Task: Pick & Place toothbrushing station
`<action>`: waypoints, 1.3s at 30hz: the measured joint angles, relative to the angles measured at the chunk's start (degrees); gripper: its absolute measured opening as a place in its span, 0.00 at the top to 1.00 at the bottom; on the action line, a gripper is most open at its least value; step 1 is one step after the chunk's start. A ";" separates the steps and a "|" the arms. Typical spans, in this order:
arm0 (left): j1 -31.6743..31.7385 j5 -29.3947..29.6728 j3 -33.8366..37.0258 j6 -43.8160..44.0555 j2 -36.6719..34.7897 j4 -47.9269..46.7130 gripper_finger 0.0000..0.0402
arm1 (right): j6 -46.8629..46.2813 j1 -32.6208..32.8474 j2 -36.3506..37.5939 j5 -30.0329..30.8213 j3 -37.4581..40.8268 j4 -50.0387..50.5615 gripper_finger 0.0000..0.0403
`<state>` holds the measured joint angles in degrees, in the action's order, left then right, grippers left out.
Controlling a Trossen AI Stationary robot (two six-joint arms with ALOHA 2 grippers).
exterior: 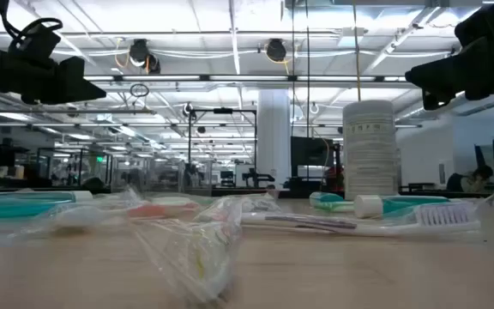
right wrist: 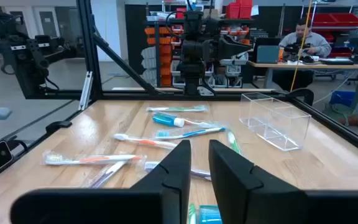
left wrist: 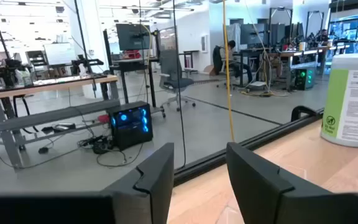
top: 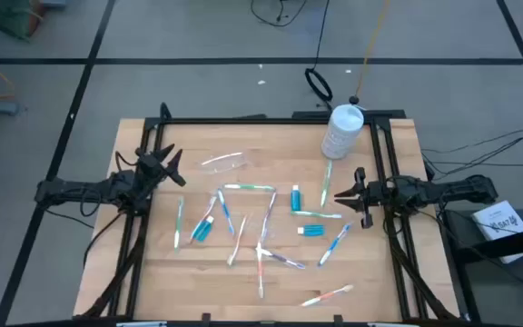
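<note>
Several slim toothbrushes (top: 248,188) and three short teal toothpaste tubes (top: 202,230) lie flat and scattered over the middle of the wooden table. They also show in the right wrist view (right wrist: 145,142). A small clear plastic cup (top: 225,162), box-shaped in the right wrist view (right wrist: 275,121), stands at the far left of the scatter. My left gripper (top: 178,169) hovers open at the table's left side, near the cup. My right gripper (top: 339,193) hovers at the right side, just right of a tube (top: 295,198), its fingers a narrow gap apart. Both are empty.
A large white bottle (top: 341,132) stands upright at the far right of the table, also in the left wrist view (left wrist: 352,99). A black frame (top: 271,119) runs along the table's edges. Bare wood lies along the near left (top: 152,282).
</note>
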<state>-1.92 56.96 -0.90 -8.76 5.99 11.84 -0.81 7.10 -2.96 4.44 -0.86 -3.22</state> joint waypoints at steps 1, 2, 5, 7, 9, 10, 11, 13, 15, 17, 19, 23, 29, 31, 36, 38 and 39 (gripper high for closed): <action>-0.01 0.00 -0.01 0.00 0.01 0.00 0.62 | -0.01 -0.01 0.00 0.00 0.00 0.00 0.88; 0.00 0.01 0.00 0.00 -0.01 0.00 0.62 | 0.00 0.00 0.00 0.00 0.00 0.00 0.88; -0.01 0.00 -0.01 -0.01 0.00 0.00 0.62 | -0.01 -0.01 0.00 0.01 0.00 0.00 0.88; -0.02 0.01 -0.01 0.00 -0.01 0.00 0.62 | -0.01 0.01 0.00 -0.01 0.02 0.00 0.88; -0.02 0.01 -0.01 0.00 0.01 0.00 0.62 | 0.01 -0.01 0.00 -0.01 0.02 0.00 0.88; 0.00 0.00 0.01 0.00 0.01 0.00 0.62 | 0.00 0.01 0.00 -0.01 0.00 0.00 0.88; 0.00 0.00 -0.01 0.00 0.00 0.00 0.62 | 0.00 0.00 0.00 0.00 0.01 0.00 0.88; -0.01 0.01 0.00 -0.01 -0.01 0.00 0.62 | -0.01 0.00 0.00 -0.01 0.00 0.00 0.88; -0.01 -0.01 -0.01 0.00 0.01 0.00 0.62 | -0.01 0.01 0.00 0.01 0.00 0.00 0.88; -0.01 0.01 0.00 0.00 -0.01 0.00 0.62 | -0.01 -0.01 0.00 0.00 0.00 0.00 0.88; -0.02 -0.01 0.01 0.00 -0.01 0.00 0.62 | 0.01 0.00 0.00 0.00 0.00 0.00 0.88; -0.01 0.00 0.00 0.00 0.01 0.00 0.62 | 0.00 -0.01 0.00 0.00 0.00 0.00 0.88; -0.01 0.00 0.00 0.00 0.00 0.00 0.62 | 0.01 0.00 0.00 -0.01 0.01 0.00 0.88; 0.00 0.00 0.00 -0.01 -0.01 0.00 0.62 | 0.00 0.01 0.00 0.00 0.01 0.00 0.88; 0.00 0.03 0.01 -1.37 0.01 0.00 0.62 | -0.01 -0.01 0.00 -0.01 0.01 0.00 0.88; 0.00 0.06 0.01 -4.81 -0.01 -0.02 0.62 | 0.01 0.01 0.00 0.01 0.00 0.00 0.88; 0.00 0.06 0.01 -6.68 0.01 -0.03 0.62 | 0.01 0.01 0.00 -0.01 0.00 0.00 0.88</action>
<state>-1.91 57.01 -0.89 -15.44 6.00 11.81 -0.80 7.11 -2.96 4.43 -0.86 -3.22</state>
